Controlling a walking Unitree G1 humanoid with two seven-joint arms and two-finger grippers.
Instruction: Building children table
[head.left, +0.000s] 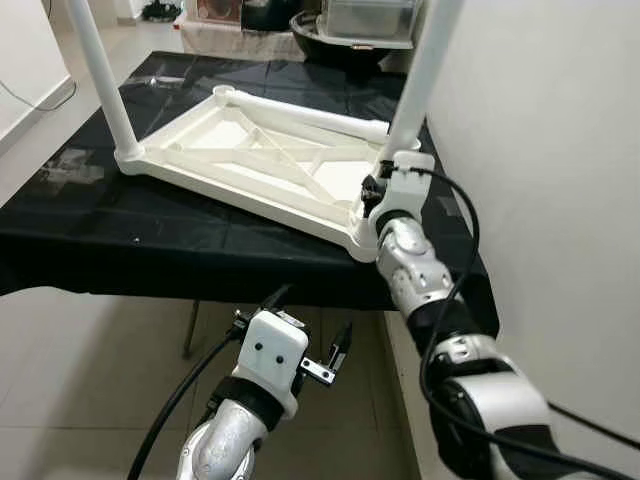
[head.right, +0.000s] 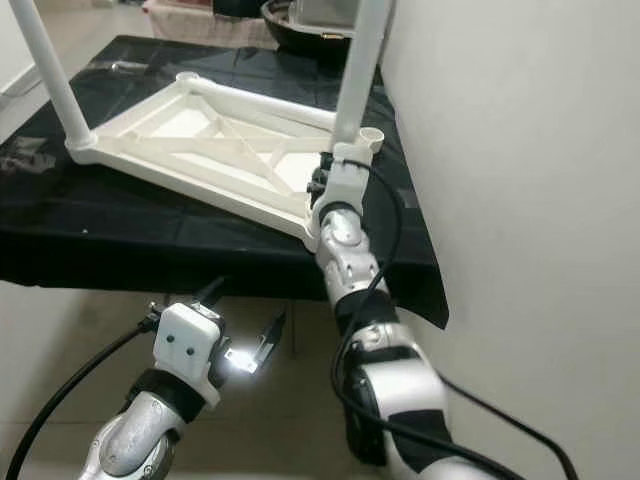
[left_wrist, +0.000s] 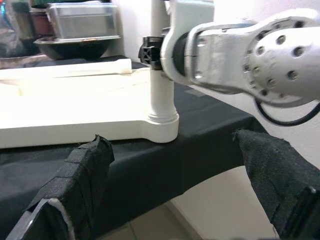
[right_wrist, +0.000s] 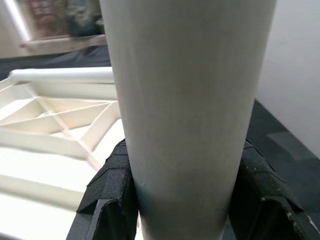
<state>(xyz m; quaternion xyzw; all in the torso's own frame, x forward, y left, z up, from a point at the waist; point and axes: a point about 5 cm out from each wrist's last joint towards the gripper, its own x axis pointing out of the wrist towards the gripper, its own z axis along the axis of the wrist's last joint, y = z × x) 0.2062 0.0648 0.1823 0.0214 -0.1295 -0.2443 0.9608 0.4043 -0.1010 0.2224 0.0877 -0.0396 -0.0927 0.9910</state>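
Even, soft indoor light across both head views, everything sharp, no motion blur. The black table cover (head.left: 90, 230) throws back pale sheen patches along its left side. A small metal bracket glares white on the left gripper (head.right: 240, 362) in the right eye view. In the right wrist view the white table leg (right_wrist: 190, 100) sits close, soft and out of focus, its lower part shaded between the dark finger pads (right_wrist: 107, 192).
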